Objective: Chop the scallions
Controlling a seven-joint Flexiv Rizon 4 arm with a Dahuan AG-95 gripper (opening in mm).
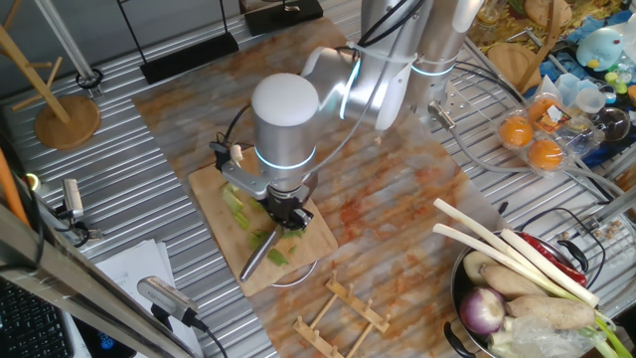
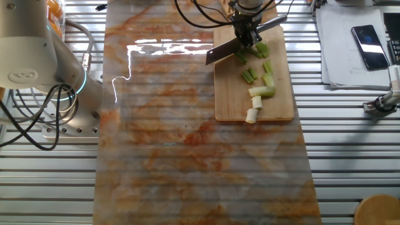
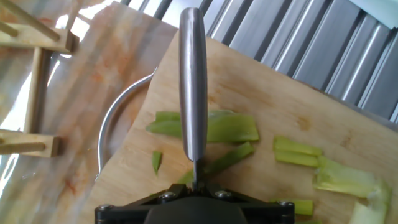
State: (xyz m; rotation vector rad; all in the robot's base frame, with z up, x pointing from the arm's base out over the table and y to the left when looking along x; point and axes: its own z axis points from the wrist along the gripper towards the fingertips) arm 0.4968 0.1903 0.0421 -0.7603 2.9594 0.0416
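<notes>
The scallions lie in several cut pieces on the wooden cutting board (image 2: 231, 100): green bits (image 2: 262, 50) by the knife, more pieces (image 2: 249, 75) mid-board, and a white end (image 2: 252, 114) at the near edge. In the hand view, flat green strips (image 3: 214, 127) lie under the knife, with paler pieces (image 3: 345, 179) to the right. My gripper (image 2: 245, 34) (image 1: 288, 214) (image 3: 196, 186) is shut on a steel knife (image 3: 193, 81). Its blade (image 2: 222, 51) sticks out left over the board's edge, and its handle (image 1: 260, 261) points toward the board's corner.
A round metal rim (image 3: 112, 124) shows under the board's end. A wooden rack (image 1: 343, 308) lies just beyond it. A pan (image 1: 459, 298) with long white leek stalks (image 1: 517, 254) and an onion (image 1: 484, 310) sits at the right. Papers and a phone (image 2: 365, 47) lie beside the board.
</notes>
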